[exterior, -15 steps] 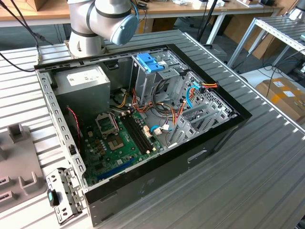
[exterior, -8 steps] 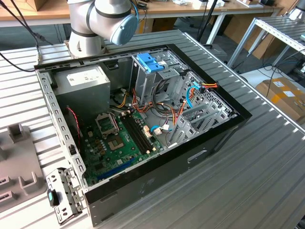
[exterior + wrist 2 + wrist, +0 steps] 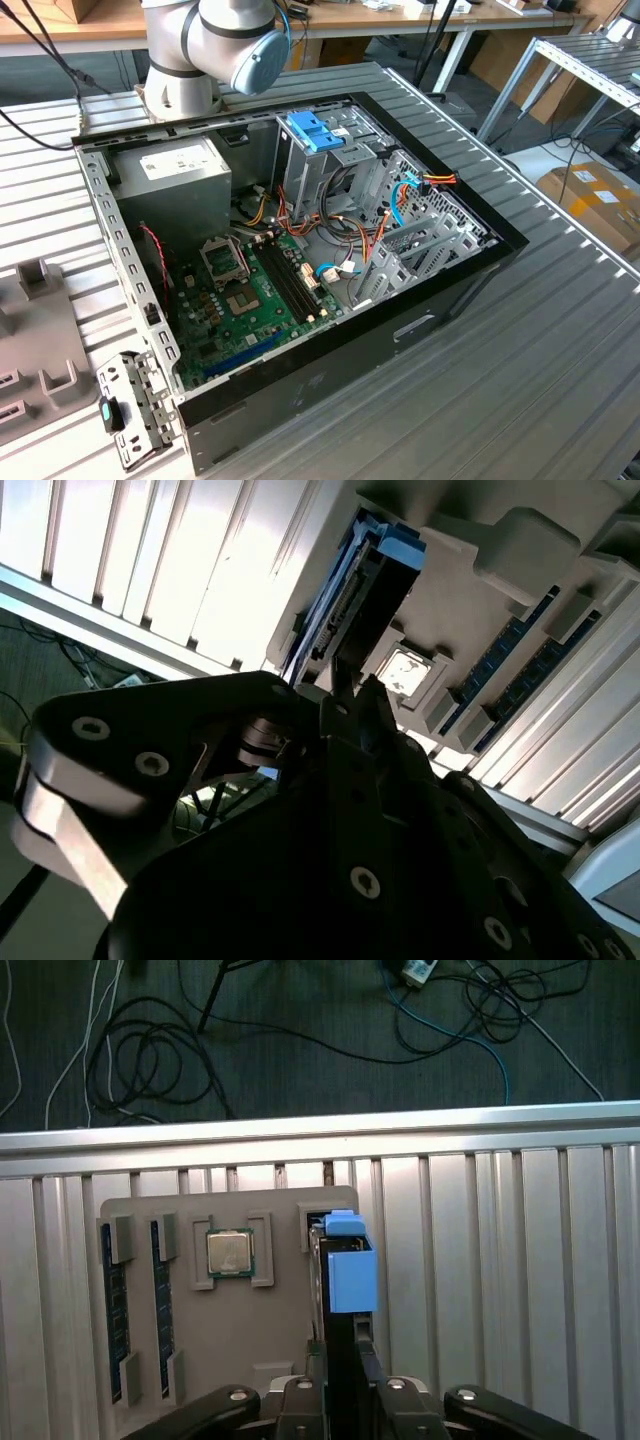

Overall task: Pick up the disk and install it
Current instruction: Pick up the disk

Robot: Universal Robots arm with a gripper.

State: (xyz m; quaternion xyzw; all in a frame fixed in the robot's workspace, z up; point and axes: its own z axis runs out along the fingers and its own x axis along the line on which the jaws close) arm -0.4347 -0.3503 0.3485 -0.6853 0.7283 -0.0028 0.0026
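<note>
Your gripper (image 3: 343,1355): fingers apparently clamped on the disk (image 3: 335,1290) | disk: standing on edge in the grey tray (image 3: 250,1330), near the processor chip (image 3: 229,1253) | open computer case (image 3: 440,290): centre of the exterior view

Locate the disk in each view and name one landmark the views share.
Exterior view: the grey tray sits at the exterior view's left edge, beside the open computer case.
First wrist view: the disk stands on edge in that tray, right at the end effector.
Second wrist view: the disk, edge-on, just beyond the end effector.
Shared landmark: the grey tray.
</note>
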